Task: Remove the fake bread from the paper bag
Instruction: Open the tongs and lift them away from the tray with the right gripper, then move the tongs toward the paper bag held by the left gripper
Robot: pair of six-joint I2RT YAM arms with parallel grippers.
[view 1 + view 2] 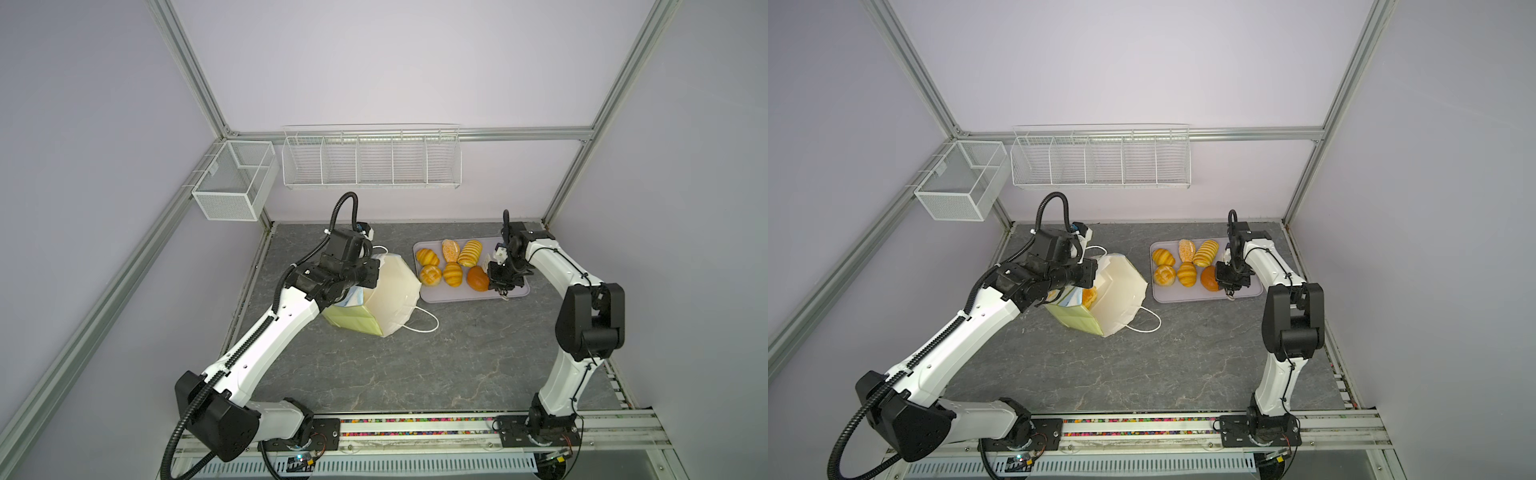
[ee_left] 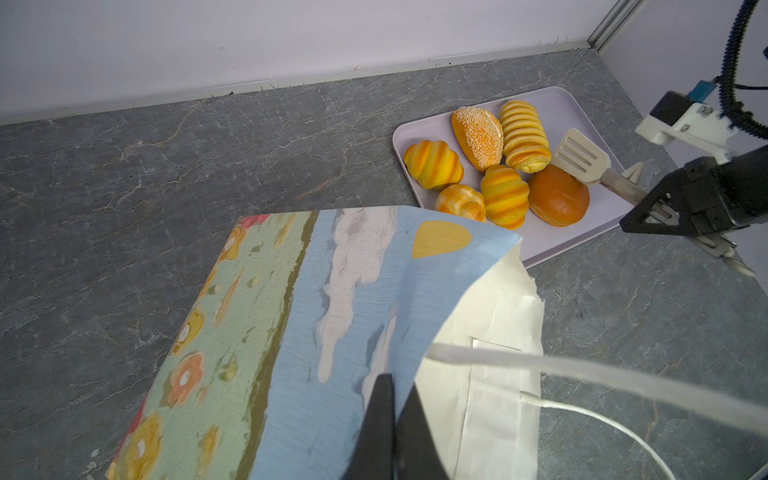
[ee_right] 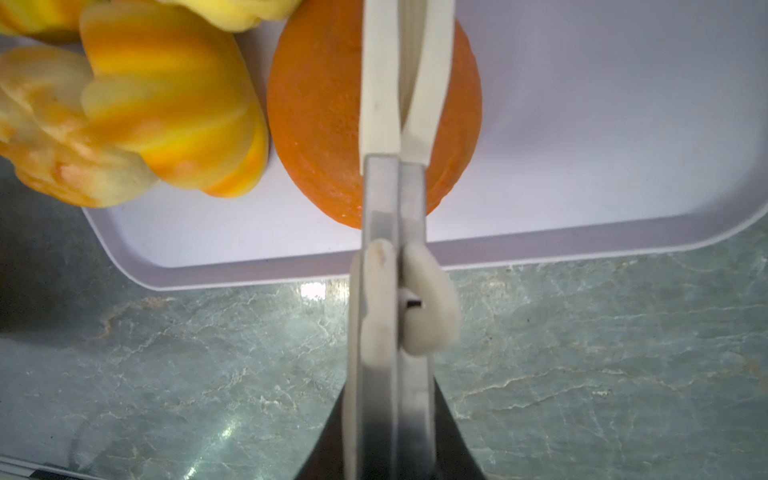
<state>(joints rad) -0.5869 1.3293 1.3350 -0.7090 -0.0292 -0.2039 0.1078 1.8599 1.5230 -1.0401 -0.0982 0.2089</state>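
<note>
Nearing the end: six golden-orange toy pastries on the flat lilac tray, a seventh pastry still inside the pale paper bag. The left claw pinches the bag's rim, and the right claw clamps cream tongs.

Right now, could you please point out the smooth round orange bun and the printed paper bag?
Smooth round orange bun (image 2: 559, 195): left wrist view, top.
Printed paper bag (image 2: 291, 332): left wrist view, printed face.
</note>
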